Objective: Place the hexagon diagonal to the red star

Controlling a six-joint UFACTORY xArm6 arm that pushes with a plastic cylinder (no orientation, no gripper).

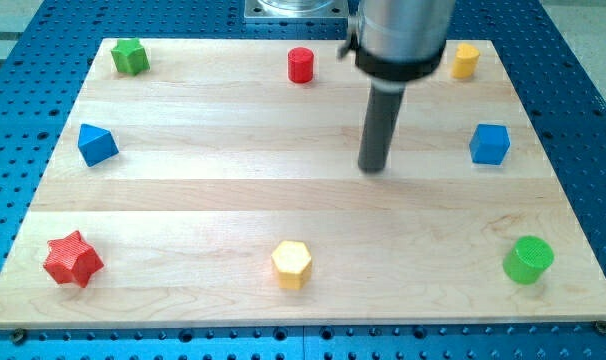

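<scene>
The yellow hexagon (pixel 292 264) lies near the view's bottom edge, at the middle of the wooden board (pixel 233 200). The red star (pixel 72 260) lies at the bottom left corner, level with the hexagon and far to its left. My tip (pixel 374 168) stands right of the board's middle, well above and to the right of the hexagon, touching no block.
A green star (pixel 130 56) is at the top left, a red cylinder (pixel 301 65) at the top middle, a yellow block (pixel 466 60) at the top right. A blue triangle (pixel 96 145) is at the left, a blue cube (pixel 490 144) at the right, a green cylinder (pixel 528 259) at the bottom right.
</scene>
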